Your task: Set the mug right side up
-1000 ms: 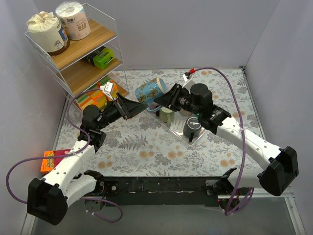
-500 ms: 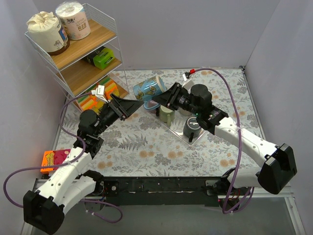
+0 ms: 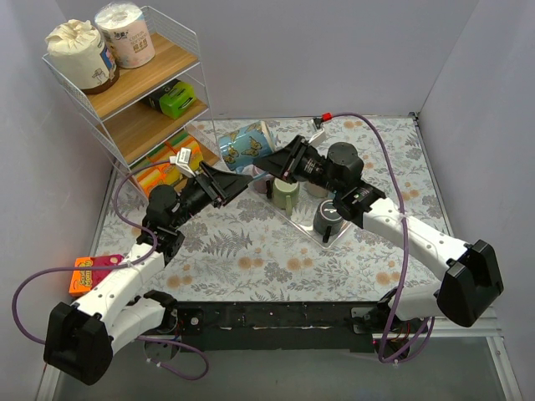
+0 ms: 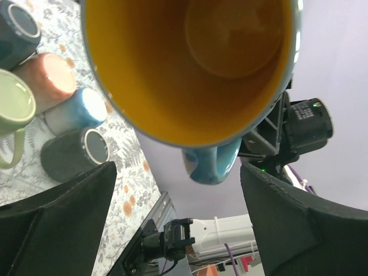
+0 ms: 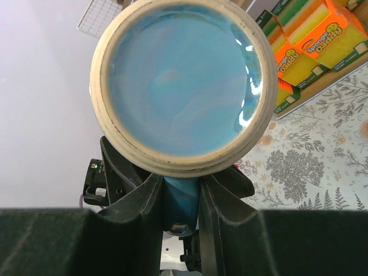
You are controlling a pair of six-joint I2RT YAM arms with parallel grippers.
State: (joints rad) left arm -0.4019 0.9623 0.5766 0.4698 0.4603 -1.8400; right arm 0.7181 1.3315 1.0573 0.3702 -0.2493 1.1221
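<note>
The blue mug [image 3: 247,147], with butterfly prints and a yellow inside, hangs tilted in the air above the table's back middle. My right gripper [image 3: 272,164] is shut on its handle [image 5: 181,198]. The right wrist view shows the mug's flat blue base [image 5: 181,86] and the two fingers pinching the handle. My left gripper [image 3: 235,180] is open just below and left of the mug. In the left wrist view the mug's open mouth [image 4: 190,63] faces the camera, above the spread fingers [image 4: 57,221], which do not touch it.
A clear tray [image 3: 311,235] right of centre holds several upside-down mugs, among them a green one [image 3: 285,195] and a dark one [image 3: 328,219]. A wire shelf rack [image 3: 125,83] with paper rolls and sponges stands back left. An orange box [image 3: 84,274] lies at the left edge.
The right gripper has lifted the mug a little and swung it back and left, turning it. The left gripper has pulled slightly off the mug's mouth and stays open.
</note>
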